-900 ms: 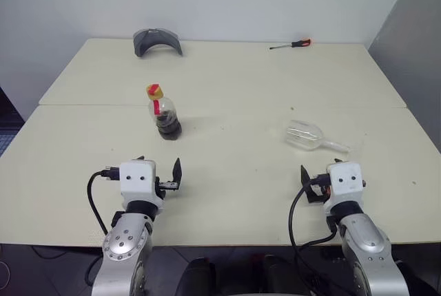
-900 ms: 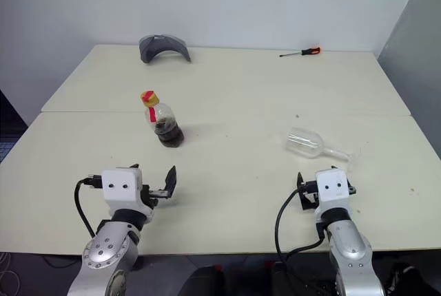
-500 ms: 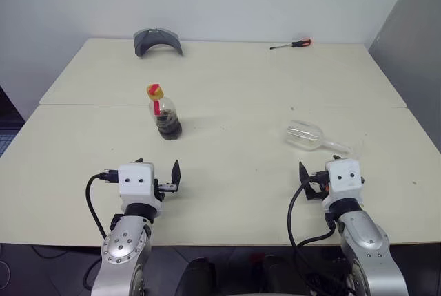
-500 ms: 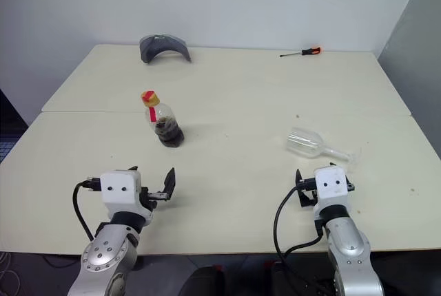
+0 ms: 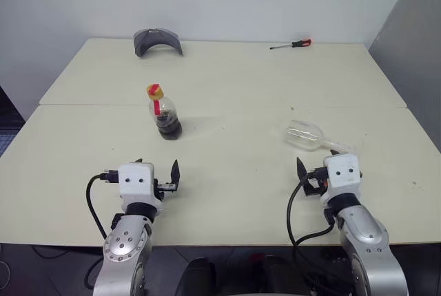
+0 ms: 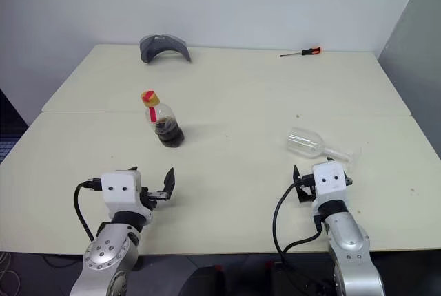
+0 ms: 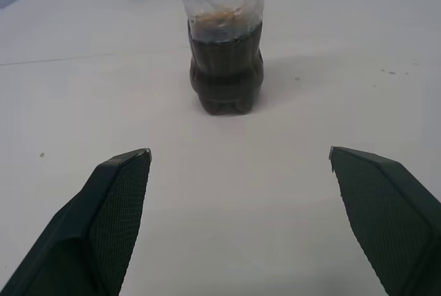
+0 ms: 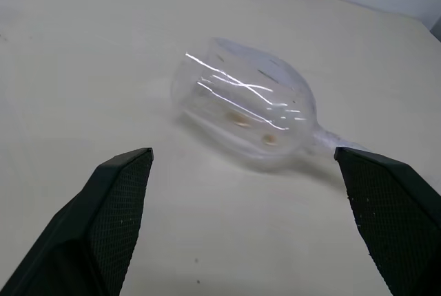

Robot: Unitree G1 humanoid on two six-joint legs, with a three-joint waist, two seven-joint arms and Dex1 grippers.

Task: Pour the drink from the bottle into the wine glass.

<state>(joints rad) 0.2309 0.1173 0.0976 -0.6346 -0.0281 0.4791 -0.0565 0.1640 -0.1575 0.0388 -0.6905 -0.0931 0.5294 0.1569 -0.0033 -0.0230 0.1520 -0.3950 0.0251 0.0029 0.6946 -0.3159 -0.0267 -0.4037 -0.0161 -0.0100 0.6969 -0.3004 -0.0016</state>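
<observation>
Left wrist view: the bottle is seen standing upright on the table, dead ahead at twelve o'clock of the left gripper, whose two black fingers are spread wide with nothing between them; a clear stretch of table separates them from the bottle, which is about half full of the drink. Its yellow cap is on. In the right wrist view the wine glass is found lying on its side, empty, its mouth turned toward ten o'clock and its stem running off toward four o'clock; it lies just ahead of the right gripper, also released and wide apart, untouched by either finger. The task is judged to be at its very start, in the reaching stage: nothing has been grasped or poured. Before any pouring, the glass must be picked up and stood on its foot, and the bottle approached and gripped round its body; the cap would need to be dealt with too.
</observation>
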